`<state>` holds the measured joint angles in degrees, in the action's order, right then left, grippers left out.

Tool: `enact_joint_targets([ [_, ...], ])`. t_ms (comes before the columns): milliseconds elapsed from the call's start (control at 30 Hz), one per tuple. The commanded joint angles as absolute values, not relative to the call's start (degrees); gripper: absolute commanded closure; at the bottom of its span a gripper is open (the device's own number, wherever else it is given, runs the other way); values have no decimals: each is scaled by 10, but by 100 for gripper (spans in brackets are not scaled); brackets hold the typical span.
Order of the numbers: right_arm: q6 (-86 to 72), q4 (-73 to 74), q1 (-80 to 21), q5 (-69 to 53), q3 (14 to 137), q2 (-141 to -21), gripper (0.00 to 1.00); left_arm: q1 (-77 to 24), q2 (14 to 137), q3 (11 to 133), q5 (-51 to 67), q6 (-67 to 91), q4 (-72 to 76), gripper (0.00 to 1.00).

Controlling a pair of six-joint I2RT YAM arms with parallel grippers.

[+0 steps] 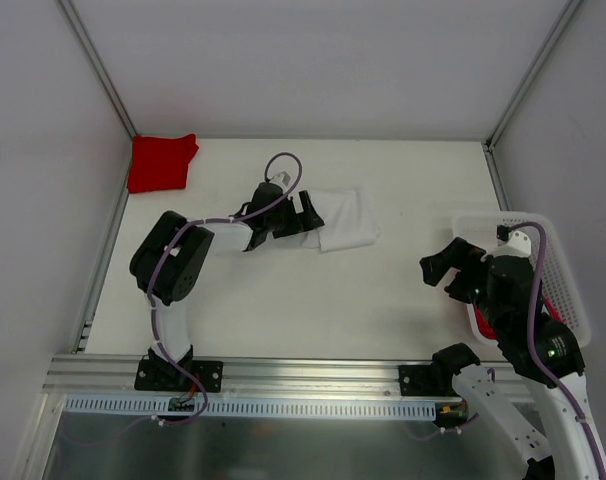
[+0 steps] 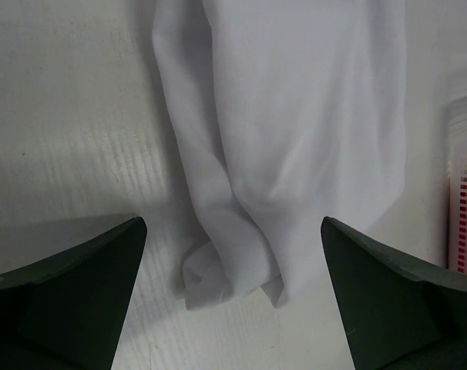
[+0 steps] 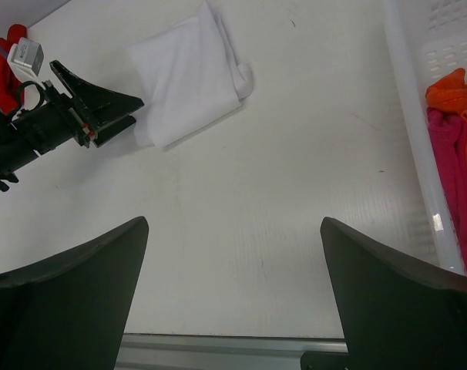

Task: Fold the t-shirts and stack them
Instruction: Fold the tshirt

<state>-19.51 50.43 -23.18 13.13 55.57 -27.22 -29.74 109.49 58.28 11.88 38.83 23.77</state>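
**Both grippers spread wide, nothing held; white tee folded mid-table**

Left gripper [image 1: 305, 215] was spread wide and held nothing. In its wrist view the two dark fingers [image 2: 79, 301] sat either side of the narrow near end of the white t-shirt [image 2: 295, 116]. Whether they touched the cloth could not be told.

Right gripper [image 1: 445, 268] was also spread and empty, hovering over bare table [image 1: 313, 300] just left of the basket [image 1: 573, 290].

White t-shirt [image 1: 345, 220]: soft plain cloth folded into a rough rectangle, mid-table toward the far side. It had long creases and a loose bunched corner at the left gripper's end.

Red t-shirt [image 1: 161, 162]: plain, folded into a squarish pad at the far left corner, well apart from the white one.

The basket was white plastic mesh with a smooth rim [image 3: 414, 131], partly covered by the right arm in the top view. Inside were crumpled orange cloth [image 3: 451, 89] and pink cloth [image 3: 449, 154], both cut off by the picture's edge, so garment shapes were unreadable. A white gridded patch with red-pink squares [image 2: 466, 212] at the left wrist view's right edge was too cropped to identify.
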Motion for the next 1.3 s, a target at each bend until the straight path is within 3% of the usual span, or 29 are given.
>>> enact_joint_targets([
  [0, -201, 506, -236, 143, 555, -265, 1, -308, 1115, 613, 134, 402, 250, 1],
  [667, -191, 522, -235, 169, 555, -258, 1, -385, 1282, 736, 178, 533, 330, 2],
  [800, -189, 536, -235, 182, 564, -250, 1, -397, 1326, 749, 185, 570, 369, 16],
  [833, -188, 542, -236, 184, 569, -248, 1, -399, 1333, 758, 190, 576, 375, 30],
  [900, -186, 550, -236, 191, 571, -242, 1, -400, 1351, 771, 203, 580, 378, 47],
  [933, -187, 554, -236, 193, 575, -239, 0, -400, 1356, 773, 205, 581, 377, 67],
  [1033, -188, 558, -235, 199, 577, -231, 0, -401, 1368, 780, 207, 579, 370, 92],
  [1133, -192, 561, -235, 196, 575, -226, 0, -403, 1374, 778, 207, 573, 371, 99],
  [1267, -196, 560, -235, 190, 572, -225, 0, -403, 1362, 787, 196, 555, 332, 100],
])
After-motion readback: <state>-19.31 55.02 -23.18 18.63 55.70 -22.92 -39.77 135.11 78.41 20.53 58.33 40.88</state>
